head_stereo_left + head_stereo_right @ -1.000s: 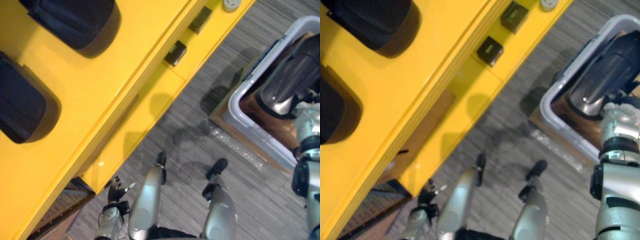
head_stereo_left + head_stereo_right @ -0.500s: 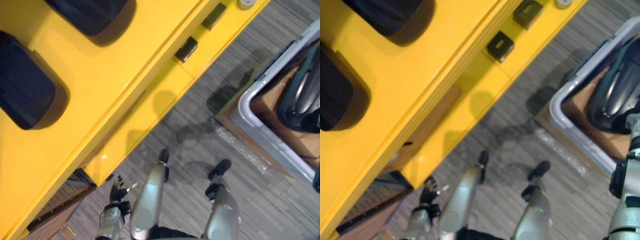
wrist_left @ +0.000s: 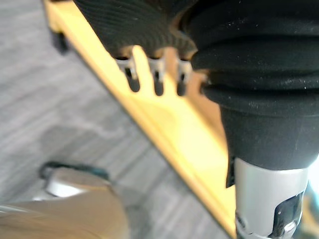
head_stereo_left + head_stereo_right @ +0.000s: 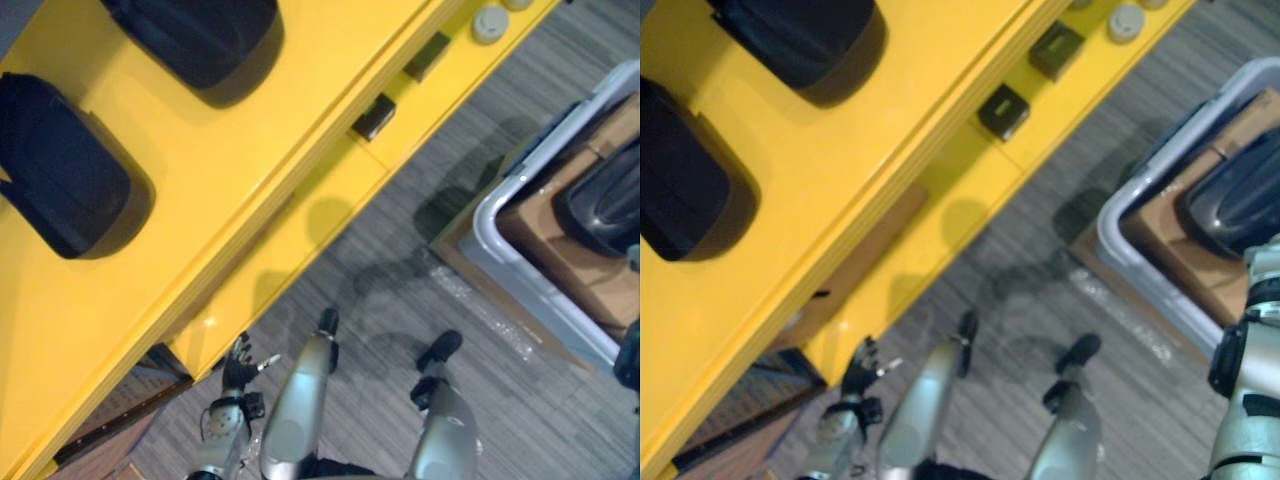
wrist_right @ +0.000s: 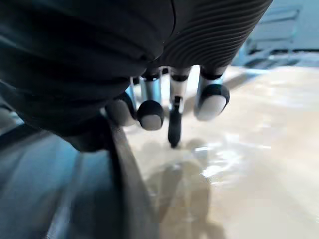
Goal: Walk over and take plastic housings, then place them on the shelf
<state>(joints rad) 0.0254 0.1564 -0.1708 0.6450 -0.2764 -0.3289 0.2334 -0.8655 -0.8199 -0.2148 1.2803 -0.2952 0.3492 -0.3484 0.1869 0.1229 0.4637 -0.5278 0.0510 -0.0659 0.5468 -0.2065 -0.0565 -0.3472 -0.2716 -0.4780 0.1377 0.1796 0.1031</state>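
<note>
From my seat, the task's next piece, a glossy black plastic housing [image 4: 1230, 195], lies on brown cardboard [image 4: 560, 250] inside the pale grey plastic bin [image 4: 487, 222] on the floor at the right. My right robot hand [image 5: 151, 112] hangs over that cardboard with fingers closing on the housing, so I judge the pick is under way. The left robot hand [image 4: 238, 360] is released, fingers spread, low and near, just beside the edge of the long yellow shelf [image 4: 230, 170]; I read it as idle, kept clear of the bin. Two matte black housings [image 4: 195, 35] [image 4: 65, 165] already sit side by side on the shelf's top, far left, leaving bare yellow nearer the bin for another. A lower ledge carries small dark blocks [image 4: 1003, 110] and pale round caps [image 4: 488, 24]. The floor is grey striped carpet [image 4: 400, 300]
</note>
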